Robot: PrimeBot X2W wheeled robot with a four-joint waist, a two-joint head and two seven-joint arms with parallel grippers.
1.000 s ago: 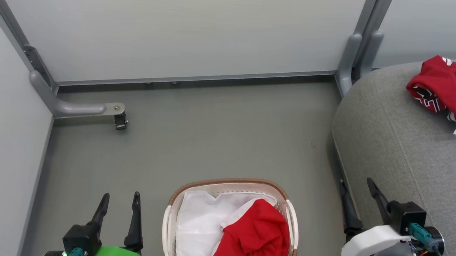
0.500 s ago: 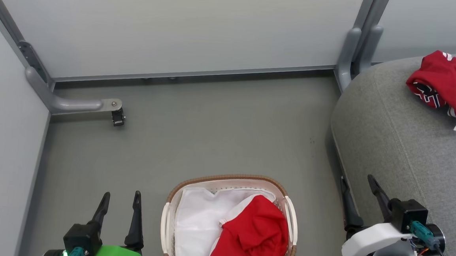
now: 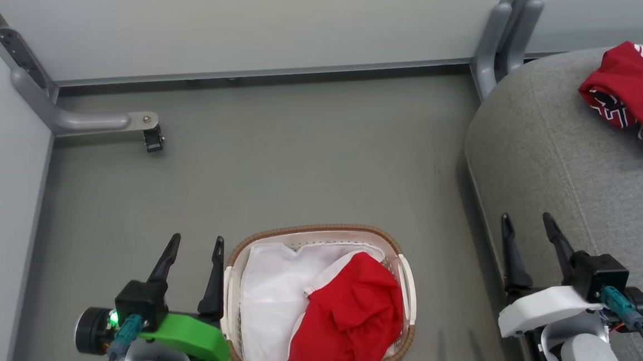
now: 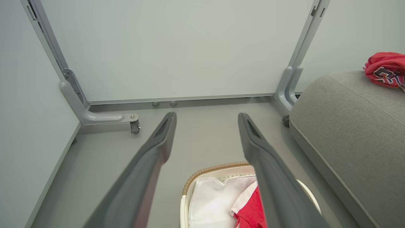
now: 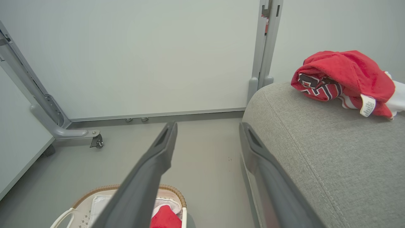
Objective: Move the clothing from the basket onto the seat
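The cream basket (image 3: pixel 405 275) with a brown woven rim stands on the floor at the bottom centre, holding a plain red garment (image 3: pixel 352 316) on its white cloth lining (image 3: pixel 269 305). A red jersey (image 3: pixel 634 93) with black-and-white print lies bunched on the grey seat (image 3: pixel 568 162) at the right. My left gripper (image 3: pixel 194 245) is open and empty just left of the basket. My right gripper (image 3: pixel 528 224) is open and empty over the seat's front edge. The basket (image 4: pixel 215 169), the garment (image 4: pixel 250 212), the jersey (image 5: pixel 341 76) and the seat (image 5: pixel 316 148) also appear in the wrist views.
Pale partition walls (image 3: pixel 242 19) close off the back and left. A grey partition foot with a caster (image 3: pixel 149 128) juts onto the floor at left, and a grey post (image 3: pixel 497 40) stands beside the seat. Grey floor (image 3: pixel 300 157) stretches between basket and wall.
The head camera has tilted, shifting the whole scene; both grippers now sit higher in view. Both stay open and empty. The garment and jersey lie as before.
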